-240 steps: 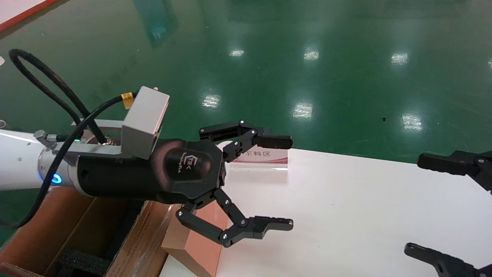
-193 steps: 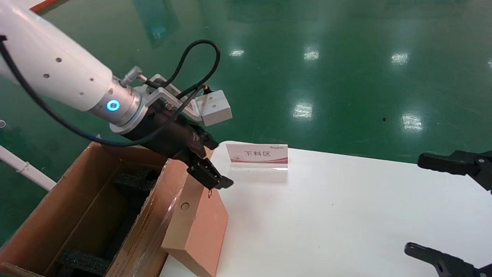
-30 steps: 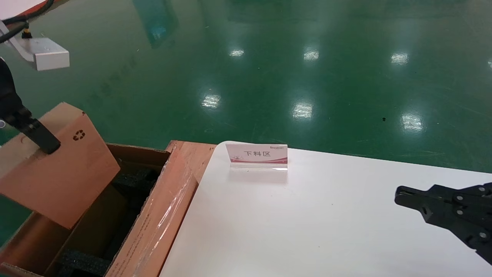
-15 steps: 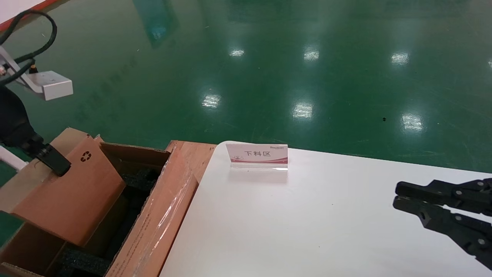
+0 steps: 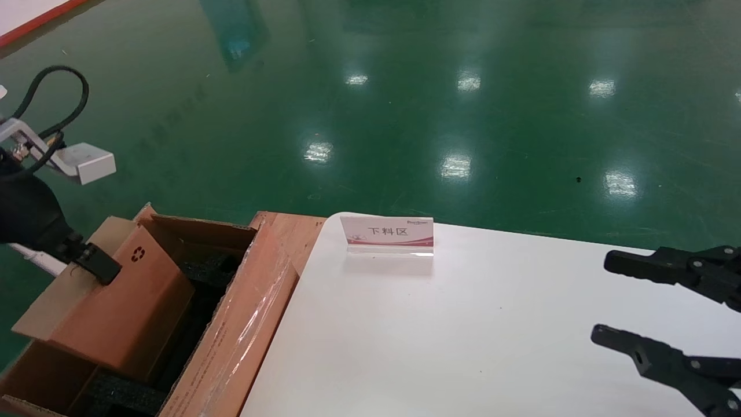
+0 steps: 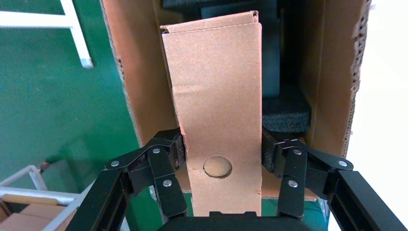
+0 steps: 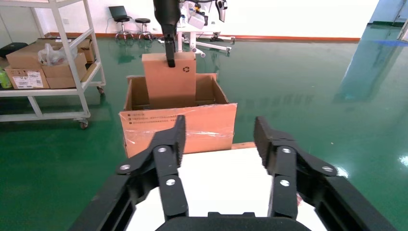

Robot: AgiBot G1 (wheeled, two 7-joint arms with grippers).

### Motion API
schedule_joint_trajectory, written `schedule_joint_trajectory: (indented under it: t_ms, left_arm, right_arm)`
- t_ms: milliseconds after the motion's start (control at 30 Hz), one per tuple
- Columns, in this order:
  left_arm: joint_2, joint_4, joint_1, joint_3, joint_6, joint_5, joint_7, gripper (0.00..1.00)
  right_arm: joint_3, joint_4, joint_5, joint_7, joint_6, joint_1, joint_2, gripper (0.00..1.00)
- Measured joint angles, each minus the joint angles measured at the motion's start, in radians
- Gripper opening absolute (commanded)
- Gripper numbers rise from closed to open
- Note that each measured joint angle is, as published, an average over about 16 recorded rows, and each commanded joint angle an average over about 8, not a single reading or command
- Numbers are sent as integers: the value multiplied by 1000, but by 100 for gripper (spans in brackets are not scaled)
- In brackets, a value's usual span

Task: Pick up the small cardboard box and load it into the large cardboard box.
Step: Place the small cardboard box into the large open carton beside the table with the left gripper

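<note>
My left gripper (image 5: pixel 87 260) is shut on the small cardboard box (image 5: pixel 124 307), a slim brown box with a black recycling symbol. The box hangs tilted, its lower end down inside the large cardboard box (image 5: pixel 243 330), an open brown carton with clear tape on its flap and black foam (image 5: pixel 124 397) inside. In the left wrist view my left gripper (image 6: pixel 222 149) clamps both sides of the small box (image 6: pixel 216 96) above the carton (image 6: pixel 332 72). My right gripper (image 5: pixel 599 301) is open and empty over the white table (image 5: pixel 463 324); it also shows in the right wrist view (image 7: pixel 219 134).
A white-and-red sign card (image 5: pixel 388 234) stands at the table's far edge. Green floor lies beyond. In the right wrist view a white rack (image 7: pixel 53 62) holding cartons stands left of the carton (image 7: pixel 178 125).
My left gripper has lowered the small box from above the carton's far left corner down into the carton. My right gripper has gone from nearly shut to open.
</note>
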Motion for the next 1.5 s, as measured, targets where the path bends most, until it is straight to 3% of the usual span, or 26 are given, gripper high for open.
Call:
schedule_joint_trajectory:
  t_ms: [600, 1500]
  left_arm:
    - [-51, 20, 80, 23, -94, 63, 23, 0]
    - [-41, 131, 222, 18, -192, 81, 105, 0]
  right_arm:
    - [-1, 0, 1, -1, 0, 0, 0, 100]
    - [-3, 0, 2, -1, 1, 1, 1, 100]
